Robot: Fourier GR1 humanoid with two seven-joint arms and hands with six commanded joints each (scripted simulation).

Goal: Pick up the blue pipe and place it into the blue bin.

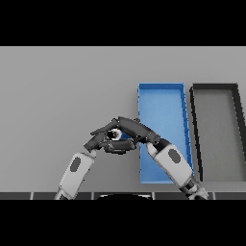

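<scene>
- The grey table (57, 86) stretches wide, bare over most of its left half.
- On its right side lie two long trays side by side: a blue bin (163, 98), and just beside that, further right, a dark bin (215, 88) with a grey floor.
- The right arm comes up from the lower edge across the blue bin's near end, and its right hand (132, 129) reaches left, past the bin's left wall.
- The left hand (98, 142) sits just left of it, fingers touching or nearly touching the right hand's; I cannot tell whether they are curled round anything.
- Between the two hands shows a small sliver of blue, which I take for the blue pipe (126, 137), on the table just outside the bin's left wall.
- The right hand's fingers look curled over that pipe, as if grasping it.
- To do this well, I'd say: firm the grip, lift straight up to clear the wall, carry it right, and lower it over the bin's open middle before letting go.
</scene>
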